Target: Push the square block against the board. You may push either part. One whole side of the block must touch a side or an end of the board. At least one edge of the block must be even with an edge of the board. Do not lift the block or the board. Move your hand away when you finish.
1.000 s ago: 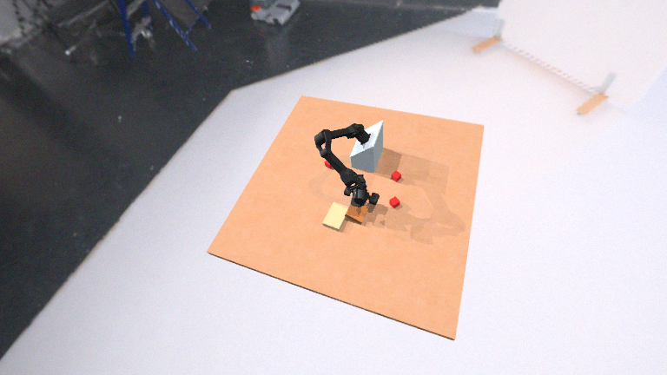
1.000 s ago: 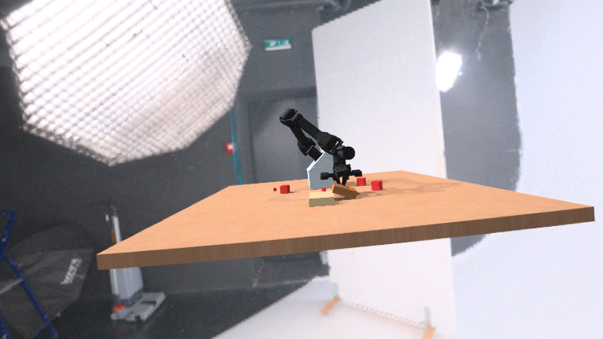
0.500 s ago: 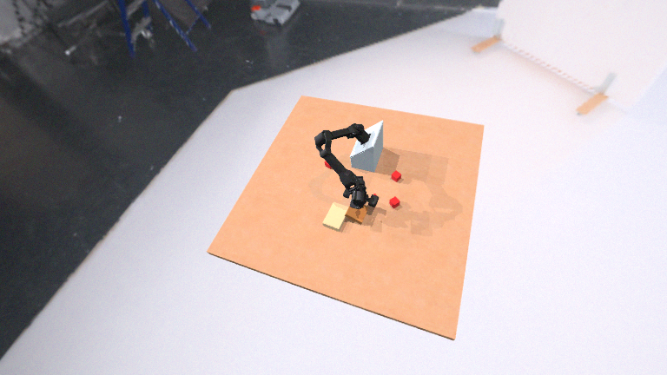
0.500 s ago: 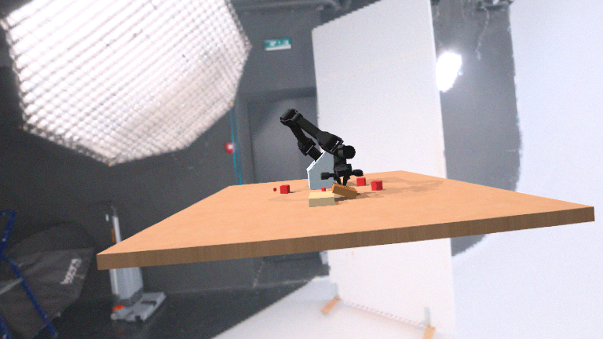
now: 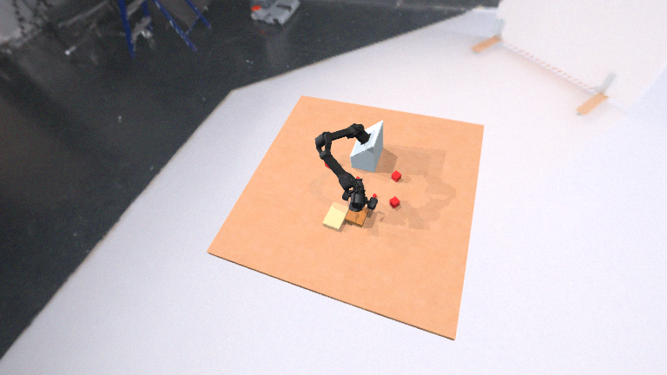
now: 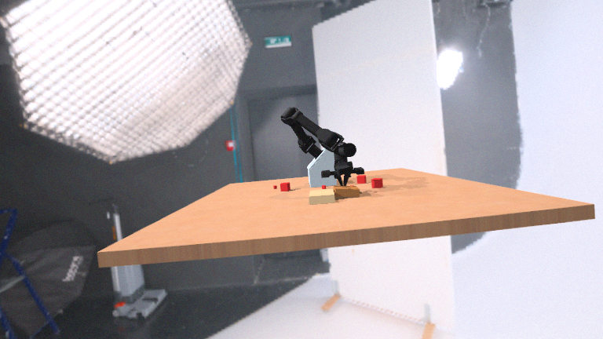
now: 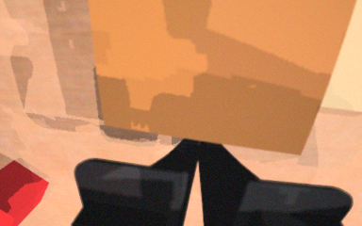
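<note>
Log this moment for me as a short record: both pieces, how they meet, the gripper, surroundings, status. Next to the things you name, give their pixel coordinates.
orange-brown piece: (image 5: 356, 217) (image 6: 346, 192) (image 7: 203, 71) flat on the table (image 5: 344, 273) (image 6: 222, 228) (image 7: 57, 165)
pale yellow piece: (image 5: 334, 216) (image 6: 322, 196) (image 7: 353, 56) flat, beside it
contact: side by side; full-side touch cannot be confirmed
edge alignment: edges nearest the gripper stepped, not even
gripper: (image 5: 357, 206) (image 6: 343, 185) (image 7: 199, 141) shut, holding nothing, fingertips by the orange-brown piece's edge
surroundings: scattered red cubes (image 5: 396, 175) (image 6: 285, 186) (image 7: 21, 193)
status: apparently unfinished; gripper not withdrawn
</note>
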